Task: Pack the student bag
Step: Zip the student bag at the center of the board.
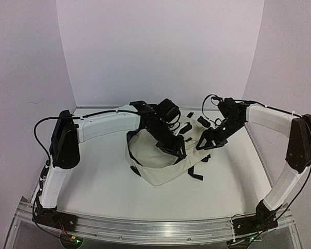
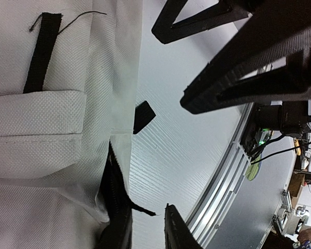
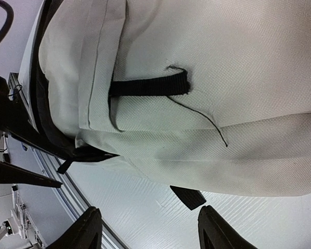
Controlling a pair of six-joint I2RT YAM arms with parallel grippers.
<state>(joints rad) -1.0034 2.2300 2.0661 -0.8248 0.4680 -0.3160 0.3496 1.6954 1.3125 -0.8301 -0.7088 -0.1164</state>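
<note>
The student bag (image 1: 154,165), cream fabric with black zipper edging and straps, lies slumped mid-table. My left gripper (image 1: 174,146) hovers over its upper right rim. In the left wrist view that gripper (image 2: 143,224) shows a narrow gap with bare table behind it; the bag's black zipper edge (image 2: 114,197) lies against the left finger, and a thin thread pokes into the gap. My right gripper (image 1: 209,141) is just right of the bag. In its own view it (image 3: 147,220) stands wide open above the table, nothing between its fingers, near a black strap end (image 3: 188,196) and the bag's pocket (image 3: 160,119).
Small black pieces (image 1: 189,114) lie on the table behind the bag. Loose black straps (image 1: 196,176) trail from the bag's right side. The aluminium rail (image 1: 160,229) runs along the near edge; white walls close the back and sides. The right gripper's fingers (image 2: 259,62) show in the left wrist view.
</note>
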